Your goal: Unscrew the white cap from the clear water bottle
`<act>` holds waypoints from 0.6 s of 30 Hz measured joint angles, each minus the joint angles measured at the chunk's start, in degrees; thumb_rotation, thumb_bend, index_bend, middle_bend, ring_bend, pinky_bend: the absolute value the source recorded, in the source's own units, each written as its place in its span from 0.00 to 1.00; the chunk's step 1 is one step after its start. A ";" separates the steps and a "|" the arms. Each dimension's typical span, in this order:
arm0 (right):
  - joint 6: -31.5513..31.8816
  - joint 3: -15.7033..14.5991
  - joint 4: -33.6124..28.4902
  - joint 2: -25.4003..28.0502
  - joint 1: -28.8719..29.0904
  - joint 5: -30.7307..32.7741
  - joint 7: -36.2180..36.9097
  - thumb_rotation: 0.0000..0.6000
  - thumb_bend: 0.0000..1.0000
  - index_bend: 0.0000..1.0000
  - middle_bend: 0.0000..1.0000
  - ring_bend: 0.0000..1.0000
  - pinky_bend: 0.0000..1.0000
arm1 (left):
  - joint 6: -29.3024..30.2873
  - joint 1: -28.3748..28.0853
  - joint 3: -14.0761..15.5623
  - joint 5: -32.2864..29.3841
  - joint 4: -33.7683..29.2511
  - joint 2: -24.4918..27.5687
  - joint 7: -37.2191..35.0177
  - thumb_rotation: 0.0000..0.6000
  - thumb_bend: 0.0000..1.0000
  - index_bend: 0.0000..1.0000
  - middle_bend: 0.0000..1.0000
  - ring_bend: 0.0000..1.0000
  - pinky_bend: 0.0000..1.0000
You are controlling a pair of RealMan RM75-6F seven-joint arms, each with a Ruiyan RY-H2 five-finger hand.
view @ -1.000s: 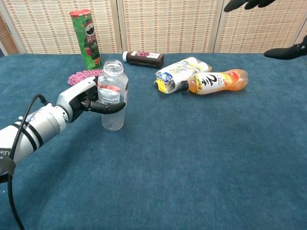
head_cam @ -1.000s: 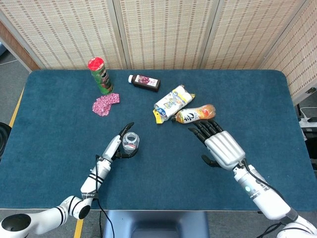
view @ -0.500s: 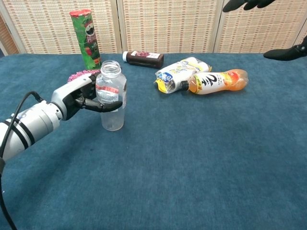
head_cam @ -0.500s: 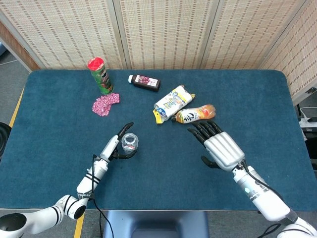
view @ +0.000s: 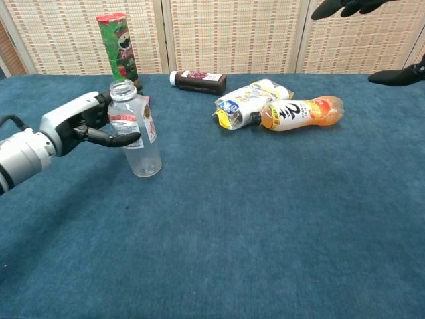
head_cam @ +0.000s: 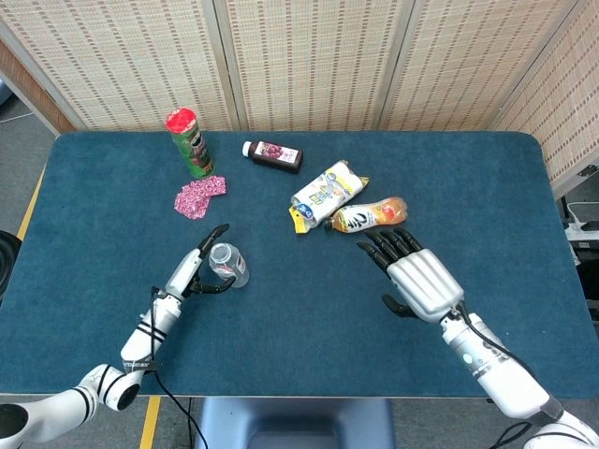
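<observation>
Fingers of your left robot hand wrap the upper part of the clear water bottle, at its label, and the bottle leans with its open neck toward that hand while its base sits on the blue desk. From the head view you see the same left robot hand grasping the bottle in the left half of the desk, nearer the front edge than the other items. No cap sits on the bottle's mouth. Your right robot hand hovers released, fingers spread and holding nothing, just in front of the orange drink bottle that lies on its side. Touching that bottle lies a crumpled yellow and white packet. Further back a dark bottle with a white cap lies on its side, and a green tube with a red lid stands upright near the back left, with a pink patterned pouch just in front of it.
</observation>
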 measured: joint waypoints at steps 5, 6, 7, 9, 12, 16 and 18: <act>-0.17 -0.03 0.15 -0.16 -0.31 0.26 0.47 1.00 0.31 0.00 0.00 0.00 0.00 | 1.30 0.95 0.64 0.59 -2.29 1.98 -0.26 1.00 0.29 0.00 0.00 0.00 0.00; -0.28 -0.05 0.20 -0.16 -0.37 0.25 0.58 1.00 0.31 0.00 0.00 0.00 0.00 | 1.37 0.99 0.60 0.55 -2.64 2.18 -0.17 1.00 0.29 0.00 0.00 0.00 0.00; -0.37 -0.09 0.25 -0.07 -0.46 0.17 0.64 1.00 0.31 0.00 0.00 0.00 0.00 | 1.52 1.04 0.50 0.48 -3.11 2.38 -0.10 1.00 0.29 0.00 0.00 0.00 0.00; -0.33 -0.15 0.27 0.24 -0.69 -0.08 0.71 1.00 0.31 0.00 0.00 0.00 0.00 | 1.91 1.21 0.41 0.44 -3.79 2.93 0.18 1.00 0.29 0.00 0.00 0.00 0.00; 0.36 -0.22 0.36 0.70 -1.49 -0.89 1.36 1.00 0.31 0.00 0.00 0.00 0.00 | 2.97 1.83 0.59 0.61 -4.41 4.00 1.54 1.00 0.29 0.00 0.00 0.00 0.00; 2.51 -1.00 1.06 1.16 -4.15 -4.00 3.44 1.00 0.31 0.00 0.00 0.00 0.00 | 5.07 3.46 1.27 0.88 -4.16 5.91 5.21 1.00 0.29 0.00 0.00 0.00 0.00; 4.22 -1.76 1.90 1.06 -6.09 -6.39 4.85 1.00 0.31 0.00 0.00 0.00 0.00 | 6.34 4.50 1.77 1.07 -3.34 6.81 7.75 1.00 0.31 0.00 0.00 0.00 0.00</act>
